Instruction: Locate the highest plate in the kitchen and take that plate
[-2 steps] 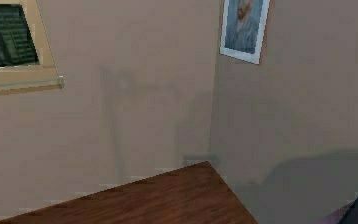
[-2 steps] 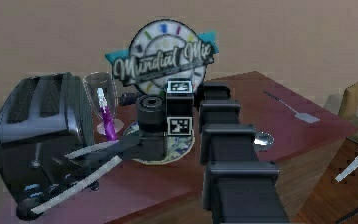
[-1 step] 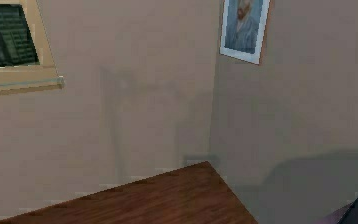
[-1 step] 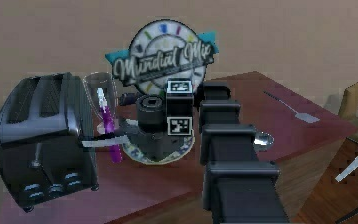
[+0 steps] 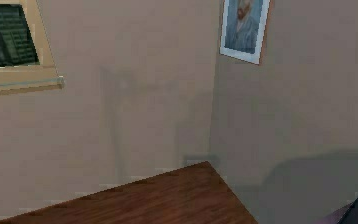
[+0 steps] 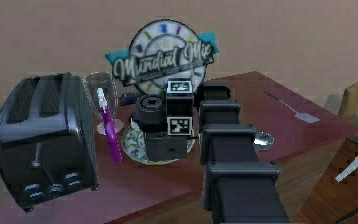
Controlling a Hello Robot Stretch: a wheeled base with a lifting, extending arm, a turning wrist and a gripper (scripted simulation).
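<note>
In the arm side view, a round patterned plate lies on the brown wooden table, partly hidden under the gripper's dark body. The dark arm bar rises from the bottom edge to two white marked squares. The gripper sits just left of them, at the plate. I cannot tell whether it holds anything or touches the plate.
A black toaster stands at the table's left, with a clear glass and a purple-handled utensil beside the plate. A spatula lies at the right. A round decorative sign stands behind. The forward view shows a wall corner, a window and a framed picture.
</note>
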